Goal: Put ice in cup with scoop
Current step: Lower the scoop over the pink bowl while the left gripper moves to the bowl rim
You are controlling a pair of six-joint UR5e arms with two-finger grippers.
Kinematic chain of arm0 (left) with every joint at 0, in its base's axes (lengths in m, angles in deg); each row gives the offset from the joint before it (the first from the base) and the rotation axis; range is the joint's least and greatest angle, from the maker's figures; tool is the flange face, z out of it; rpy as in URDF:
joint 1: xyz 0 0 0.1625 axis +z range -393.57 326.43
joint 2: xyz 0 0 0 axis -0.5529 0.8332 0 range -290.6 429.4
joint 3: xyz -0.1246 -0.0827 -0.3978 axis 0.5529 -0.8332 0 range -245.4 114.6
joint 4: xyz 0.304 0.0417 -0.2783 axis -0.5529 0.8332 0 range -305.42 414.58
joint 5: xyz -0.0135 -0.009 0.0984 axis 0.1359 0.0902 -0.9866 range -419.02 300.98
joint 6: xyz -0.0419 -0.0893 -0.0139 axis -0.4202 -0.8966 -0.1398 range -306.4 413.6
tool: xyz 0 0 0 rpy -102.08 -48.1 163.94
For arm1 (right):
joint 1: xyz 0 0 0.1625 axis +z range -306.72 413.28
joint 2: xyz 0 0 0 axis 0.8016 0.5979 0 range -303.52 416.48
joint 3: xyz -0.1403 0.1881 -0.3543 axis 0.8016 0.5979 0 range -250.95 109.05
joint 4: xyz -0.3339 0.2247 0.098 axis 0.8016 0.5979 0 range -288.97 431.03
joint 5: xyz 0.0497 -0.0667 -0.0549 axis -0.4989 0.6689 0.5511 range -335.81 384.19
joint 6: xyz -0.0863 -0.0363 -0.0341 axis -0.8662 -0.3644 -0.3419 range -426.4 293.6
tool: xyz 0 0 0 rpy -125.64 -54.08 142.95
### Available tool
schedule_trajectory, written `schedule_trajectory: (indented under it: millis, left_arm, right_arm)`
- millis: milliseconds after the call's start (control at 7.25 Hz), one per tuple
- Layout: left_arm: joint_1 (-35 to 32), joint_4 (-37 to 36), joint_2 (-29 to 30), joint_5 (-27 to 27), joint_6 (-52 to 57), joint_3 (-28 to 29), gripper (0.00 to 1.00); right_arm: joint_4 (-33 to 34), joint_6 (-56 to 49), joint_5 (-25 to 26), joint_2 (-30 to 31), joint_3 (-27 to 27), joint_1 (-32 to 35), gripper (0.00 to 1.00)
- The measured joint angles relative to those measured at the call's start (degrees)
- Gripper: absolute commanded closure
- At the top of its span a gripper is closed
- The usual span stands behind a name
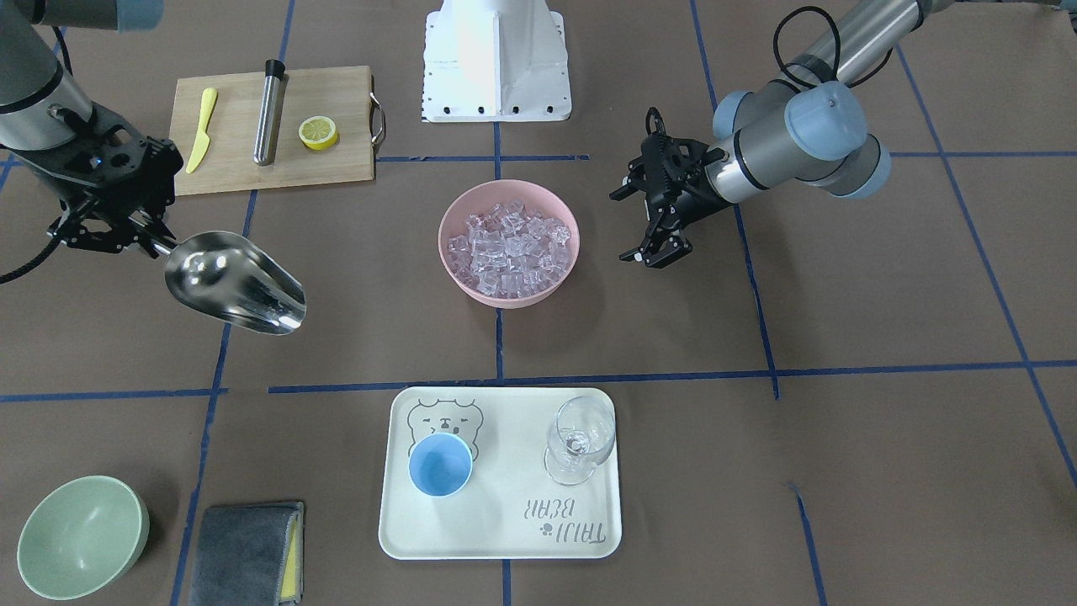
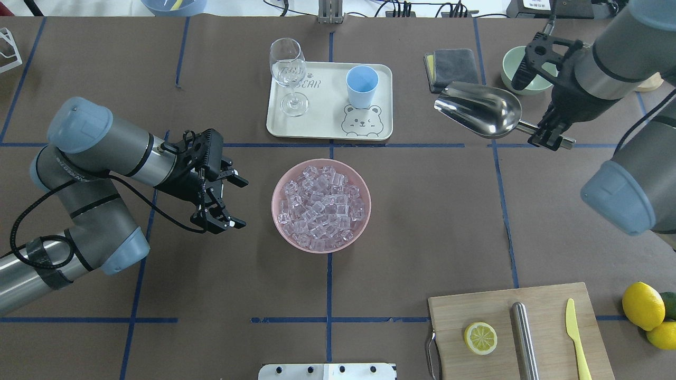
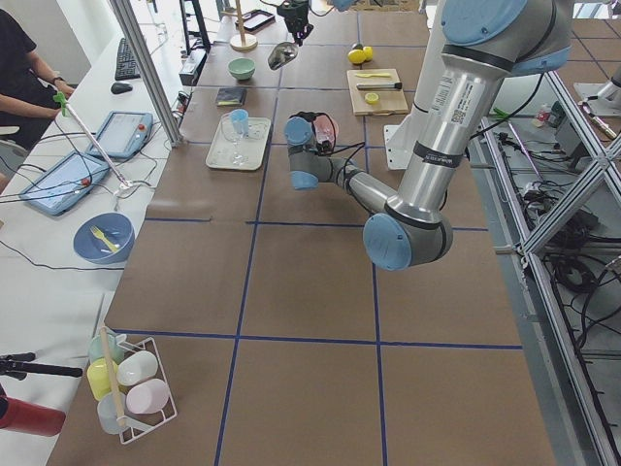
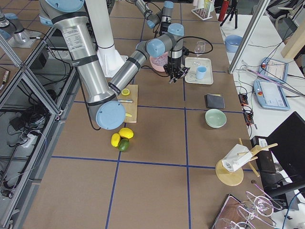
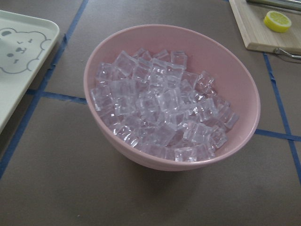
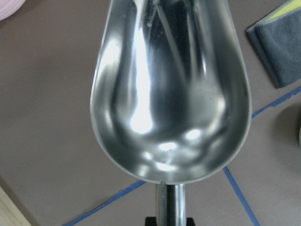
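Note:
My right gripper (image 1: 118,229) is shut on the thin handle of the steel scoop (image 1: 236,282). It holds the scoop above the table, to the side of the pink bowl (image 1: 458,282). The scoop's trough is empty in the right wrist view (image 6: 169,94). The ice (image 1: 509,248) fills the pink bowl; it also shows in the left wrist view (image 5: 160,108). The light-blue cup (image 1: 440,465) stands upright and empty on the white tray (image 1: 505,526). My left gripper (image 2: 236,203) is open and empty beside the bowl (image 2: 280,232), not touching it.
A clear wine glass (image 1: 579,439) stands on the tray beside the cup. A cutting board (image 1: 336,168) holds a lemon half (image 1: 319,132), a steel cylinder (image 1: 269,111) and a yellow knife (image 1: 201,128). A green bowl (image 1: 82,536) and a grey cloth (image 1: 244,551) lie beyond the scoop.

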Motion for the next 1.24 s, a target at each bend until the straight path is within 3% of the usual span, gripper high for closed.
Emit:
schedule_trajectory:
  millis: [138, 414, 690, 1241]
  left_arm:
    - [1.13, 1.08, 0.30, -2.32, 0.06, 0.57, 0.00]
    - [4.38, 3.60, 0.93, -9.33, 0.00, 1.59, 0.00]
    - [5.94, 4.20, 1.43, -11.18, -0.01, 2.71, 0.00]
    - [6.59, 4.20, 2.25, -11.50, -0.17, 4.56, 0.00]
  right_arm:
    - [7.20, -0.43, 2.53, -4.18, -0.59, -1.57, 1.00]
    - [13.27, -0.62, 5.23, -7.46, -1.18, -4.38, 1.00]
    - [15.21, -0.51, 8.26, -8.59, -1.20, -7.00, 1.00]
    - [16.10, 0.30, 9.56, -10.98, -0.71, -10.23, 1.00]
